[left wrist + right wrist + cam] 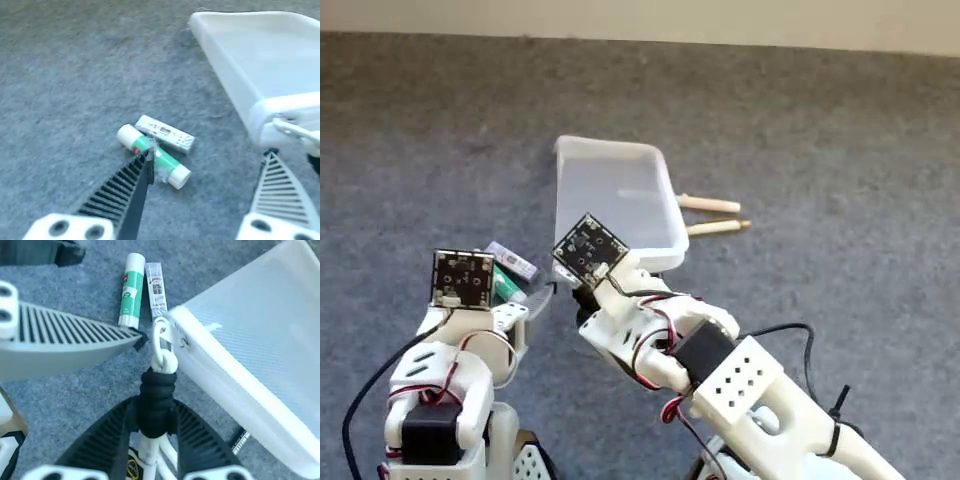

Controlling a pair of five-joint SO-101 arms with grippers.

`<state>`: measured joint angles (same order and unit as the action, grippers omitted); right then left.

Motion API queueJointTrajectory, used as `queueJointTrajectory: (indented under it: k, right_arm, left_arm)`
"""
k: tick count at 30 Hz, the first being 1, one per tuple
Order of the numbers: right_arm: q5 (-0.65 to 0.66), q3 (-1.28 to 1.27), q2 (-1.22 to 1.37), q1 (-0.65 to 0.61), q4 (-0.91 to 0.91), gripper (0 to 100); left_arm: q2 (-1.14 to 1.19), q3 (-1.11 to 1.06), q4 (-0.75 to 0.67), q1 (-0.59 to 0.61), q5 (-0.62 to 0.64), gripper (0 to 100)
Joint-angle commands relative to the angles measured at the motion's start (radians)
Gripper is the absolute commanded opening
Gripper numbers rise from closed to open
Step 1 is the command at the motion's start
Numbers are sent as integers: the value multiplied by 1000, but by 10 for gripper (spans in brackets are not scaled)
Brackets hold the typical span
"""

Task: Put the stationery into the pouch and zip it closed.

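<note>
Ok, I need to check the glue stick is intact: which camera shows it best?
The right wrist view: the glue stick lies whole and uncovered. In the left wrist view a fingertip of the left gripper overlaps its middle. In the high view a wrist camera board hides one end of it.

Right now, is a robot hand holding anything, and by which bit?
Yes. The right gripper seems to pinch the zipper pull of the pouch, by its black cord. The left gripper is open, holding nothing.
</note>
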<state>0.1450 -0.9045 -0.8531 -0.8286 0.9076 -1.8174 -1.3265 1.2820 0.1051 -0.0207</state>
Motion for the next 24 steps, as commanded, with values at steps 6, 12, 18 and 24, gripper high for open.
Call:
queueJointTrajectory:
  k: [6, 12, 18, 24]
  right_arm:
    - [9, 12, -28, 10, 21, 5]
    - [8, 16, -28, 8, 50, 5]
    - [5, 10, -62, 7, 51, 5]
    - [3, 10, -148, -70, 119, 5]
  left_arm:
    - [19, 47, -32, -51, 55, 309]
    - [19, -30, -121, -50, 61, 308]
    - [19, -82, -184, -50, 58, 288]
    - [21, -108, -213, -54, 58, 288]
